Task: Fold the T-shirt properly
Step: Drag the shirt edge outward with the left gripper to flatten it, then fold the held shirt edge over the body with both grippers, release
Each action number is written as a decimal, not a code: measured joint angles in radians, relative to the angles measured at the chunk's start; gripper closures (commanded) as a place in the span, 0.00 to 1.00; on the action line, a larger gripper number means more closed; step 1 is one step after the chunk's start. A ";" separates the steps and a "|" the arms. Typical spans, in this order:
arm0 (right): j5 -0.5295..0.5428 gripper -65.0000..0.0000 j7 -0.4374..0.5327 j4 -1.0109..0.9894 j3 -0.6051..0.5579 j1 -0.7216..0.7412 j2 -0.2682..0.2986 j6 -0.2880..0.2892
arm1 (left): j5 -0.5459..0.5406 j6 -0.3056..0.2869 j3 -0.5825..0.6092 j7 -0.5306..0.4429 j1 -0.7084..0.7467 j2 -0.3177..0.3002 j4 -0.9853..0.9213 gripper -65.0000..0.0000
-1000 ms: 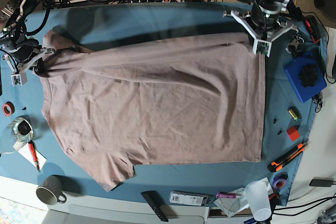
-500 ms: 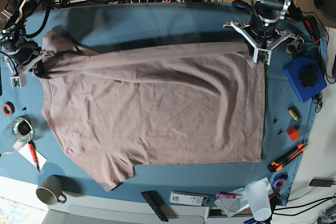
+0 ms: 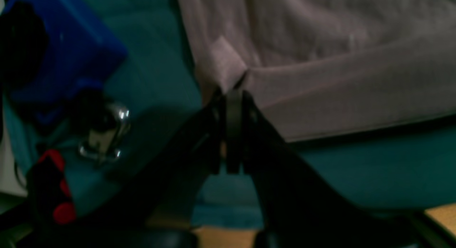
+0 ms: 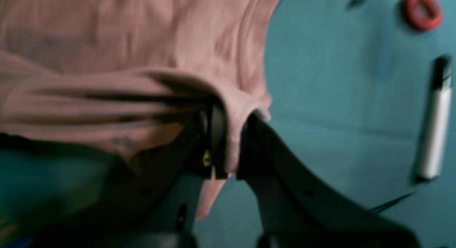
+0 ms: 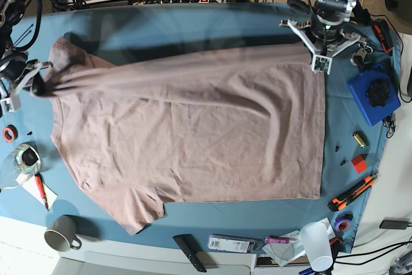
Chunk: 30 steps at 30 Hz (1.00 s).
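Observation:
The mauve T-shirt (image 5: 193,133) lies spread on the teal table cloth (image 5: 193,24), its far half lifted and stretched between both arms. My left gripper (image 5: 320,62) (image 3: 233,94) is shut on the T-shirt's (image 3: 320,62) hem corner at the base view's upper right. At the upper left of that view, my right gripper (image 5: 32,80) (image 4: 231,109) is shut on a bunched fold of the T-shirt (image 4: 124,45) near the shoulder. One sleeve (image 5: 138,207) lies flat at the near left.
A blue box (image 5: 373,96) (image 3: 53,55) sits right of the left gripper. A red ring (image 5: 8,134) (image 4: 422,9), a pen (image 4: 433,127), a glass (image 5: 22,159) and a mug (image 5: 62,233) lie along the left edge. Cutters (image 5: 353,192), a cup (image 5: 317,244) and a remote (image 5: 190,252) line the near edge.
The left gripper has lowered its end of the held edge of the T-shirt a little, and the right gripper has raised its end a little. The lifted fold is now stretched tighter between them.

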 measured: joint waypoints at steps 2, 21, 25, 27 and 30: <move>0.069 1.00 -0.029 0.001 0.000 -0.027 0.000 0.006 | 0.005 0.002 -0.031 0.000 0.018 0.000 0.023 1.00; 0.221 1.00 -0.163 0.286 0.076 -0.325 -0.150 0.024 | -0.013 -0.018 -0.098 0.023 0.079 -0.003 0.033 1.00; 0.232 1.00 -0.165 0.314 0.163 -0.386 -0.216 0.024 | -0.017 -0.019 -0.100 0.023 0.079 -0.003 0.033 1.00; 0.237 1.00 -0.167 0.314 0.200 -0.383 -0.237 0.024 | -0.023 -0.019 -0.100 0.011 0.079 -0.003 0.033 1.00; 0.239 1.00 -0.149 0.314 0.214 -0.374 -0.227 0.024 | -0.042 -0.019 -0.100 -0.001 0.072 -0.003 0.033 1.00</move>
